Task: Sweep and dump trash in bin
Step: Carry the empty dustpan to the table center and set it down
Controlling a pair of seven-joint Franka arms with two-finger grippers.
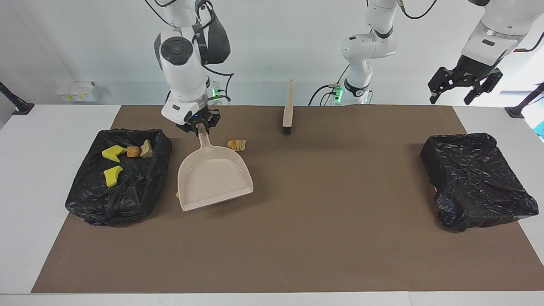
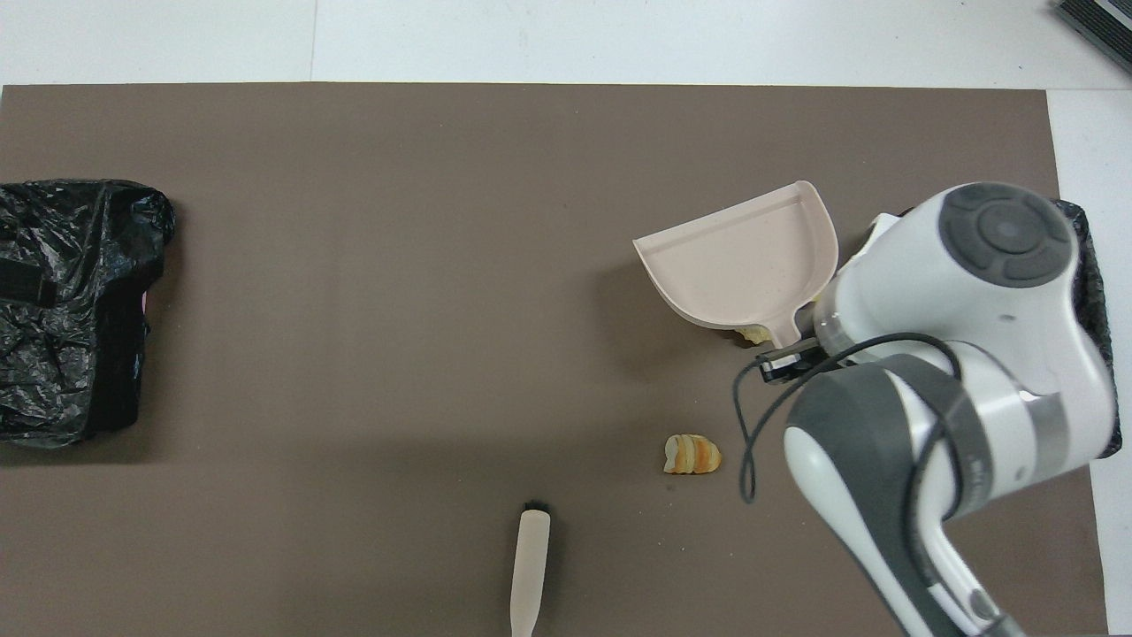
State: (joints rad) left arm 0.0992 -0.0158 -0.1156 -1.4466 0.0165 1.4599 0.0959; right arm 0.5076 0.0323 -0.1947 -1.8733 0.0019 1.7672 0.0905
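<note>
The black-lined bin (image 1: 114, 178) at the right arm's end of the table holds 2 yellow spongy chunks (image 1: 113, 153) and 2 tan bread-like lumps (image 1: 140, 150). The right tool (image 1: 198, 126), shut on the beige plastic dustpan (image 1: 213, 180) by its handle, carries it over more scraps, mostly hiding them; 1 striped bread lump (image 1: 236, 145) lies on the brown mat. The left tool (image 1: 463, 87) waits open, raised near the other black bin (image 1: 476, 180), whose contents can't be seen.

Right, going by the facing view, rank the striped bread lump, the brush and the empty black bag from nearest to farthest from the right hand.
1. Striped bread lump: on the mat just beside the right hand, which grips the dustpan handle.
2. Brush: mid-table, close to the robots.
3. Empty black bag: at the left arm's end of the table.
</note>
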